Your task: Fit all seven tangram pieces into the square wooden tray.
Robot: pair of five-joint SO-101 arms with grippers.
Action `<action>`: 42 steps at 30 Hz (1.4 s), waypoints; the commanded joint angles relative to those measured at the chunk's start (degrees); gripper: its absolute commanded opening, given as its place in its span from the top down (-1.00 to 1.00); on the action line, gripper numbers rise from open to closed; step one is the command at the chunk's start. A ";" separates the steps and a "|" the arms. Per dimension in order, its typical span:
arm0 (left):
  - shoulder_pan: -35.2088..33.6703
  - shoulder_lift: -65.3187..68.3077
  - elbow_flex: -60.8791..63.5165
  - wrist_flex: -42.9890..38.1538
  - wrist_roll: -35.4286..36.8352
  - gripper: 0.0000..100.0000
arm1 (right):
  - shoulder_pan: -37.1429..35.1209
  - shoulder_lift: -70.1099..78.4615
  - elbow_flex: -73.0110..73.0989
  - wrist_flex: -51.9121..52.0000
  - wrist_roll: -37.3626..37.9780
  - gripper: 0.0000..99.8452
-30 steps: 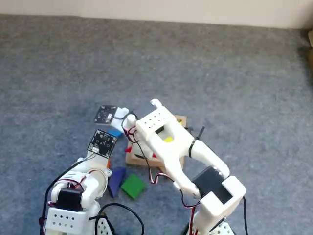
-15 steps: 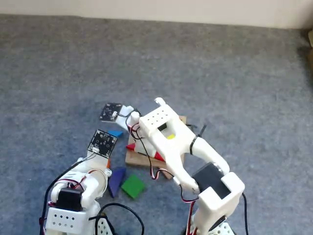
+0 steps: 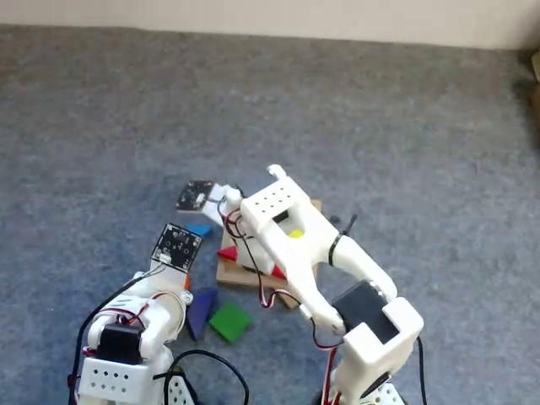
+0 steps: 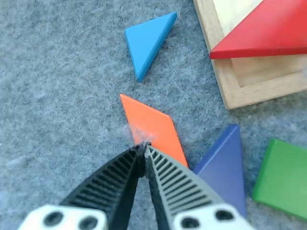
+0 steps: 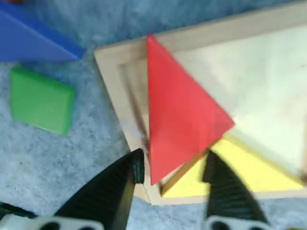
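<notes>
A grey carpet [image 3: 405,126] is covering the table, and the wooden tray [image 3: 226,272] is sitting near the middle of the high view, half under the right arm. Inside it, a yellow triangle [image 5: 249,175] is lying flat, but the red triangle [image 5: 177,120] is resting with one edge up on the rim (not flat yet). The right gripper [image 5: 173,163] is hanging over the red corner with its fingers apart. The left gripper [image 4: 145,148] is pinched together, holding nothing, its tips over the orange piece [image 4: 153,127] lower left of the tray. A hard push could be tipping the red triangle out, or jamming it on the yellow one.
</notes>
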 commanded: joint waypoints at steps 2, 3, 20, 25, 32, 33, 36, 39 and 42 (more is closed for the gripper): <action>-0.75 -1.80 1.10 0.18 -0.53 0.99 | 1.80 -8.13 -3.56 0.40 -2.90 0.87; -0.75 -1.80 1.10 0.18 -0.53 0.99 | 1.80 -8.48 -3.65 0.04 -4.66 0.89; -0.75 -1.80 1.10 0.18 -0.53 0.99 | 0.04 -6.64 1.98 -21.85 -32.44 0.97; -0.75 -1.80 1.10 0.18 -0.53 0.99 | -3.21 -4.62 6.99 -24.92 -32.35 0.97; -0.75 -1.80 1.10 0.18 -0.53 0.99 | -2.51 -4.35 11.38 -24.75 -24.35 0.97; -0.75 -1.80 1.10 0.18 -0.53 0.99 | -2.24 -4.35 12.00 -24.75 -23.56 0.97; -0.75 -1.80 1.10 0.18 -0.53 0.99 | -1.80 -4.62 12.88 -24.66 -21.71 0.97; -0.75 -1.80 1.10 0.18 -0.53 0.99 | -1.54 -4.70 12.88 -24.48 -21.27 0.97; -0.75 -1.80 1.10 0.18 -0.53 0.99 | -1.45 -4.70 12.53 -20.62 -21.19 0.97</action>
